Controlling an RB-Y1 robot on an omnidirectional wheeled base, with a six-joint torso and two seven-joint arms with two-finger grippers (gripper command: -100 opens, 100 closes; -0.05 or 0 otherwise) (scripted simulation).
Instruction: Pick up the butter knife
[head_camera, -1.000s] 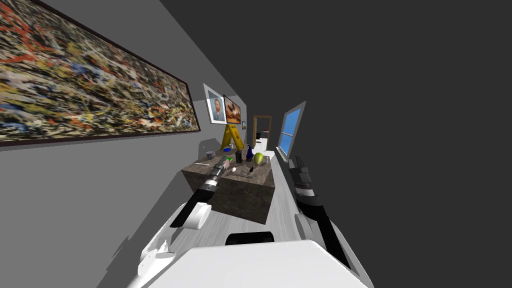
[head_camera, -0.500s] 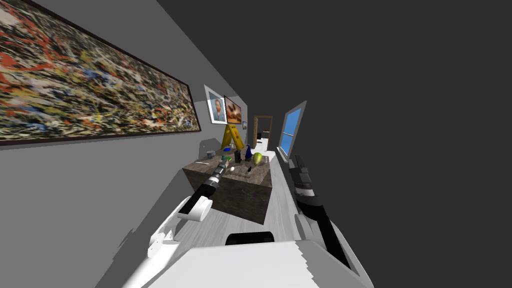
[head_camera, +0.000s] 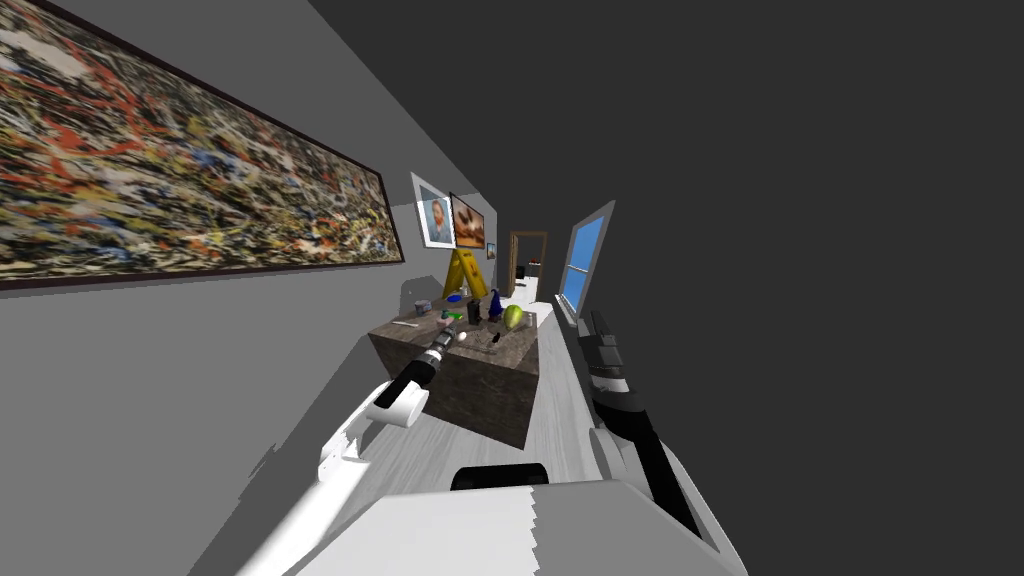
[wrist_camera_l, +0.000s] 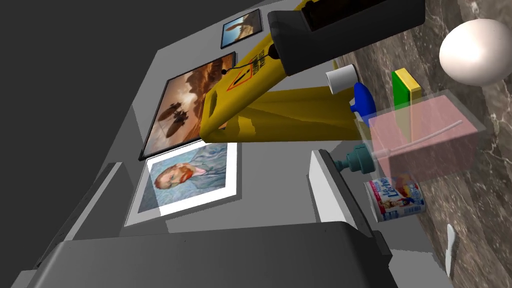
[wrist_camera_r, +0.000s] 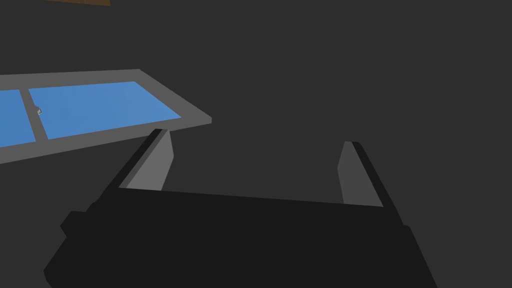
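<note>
Butter knife (head_camera: 404, 324) lying on the desk (head_camera: 495, 385), left gripper (head_camera: 450, 335) hovering nearby.
The knife is lying flat at the desk's left edge, near a can (wrist_camera_l: 397, 200), touching nothing. The left gripper is hovering just to its right, fingers spread, empty. The right gripper (head_camera: 597, 325) is hanging beside the desk, fingers spread, holding nothing.

the left arm (head_camera: 385, 410) stretches far forward and slants in toward the middle. its white elbow joint sits low and its dark forearm runs straight out to the left claw (head_camera: 447, 338). the claw's fingers (wrist_camera_l: 334, 192) stand apart with nothing between them. the right arm (head_camera: 625, 400) is held closer in on the right side, dark forearm angled up and forward, ending in the right claw (wrist_camera_r: 255, 137), whose two blades are spread wide and grip nothing.
</note>
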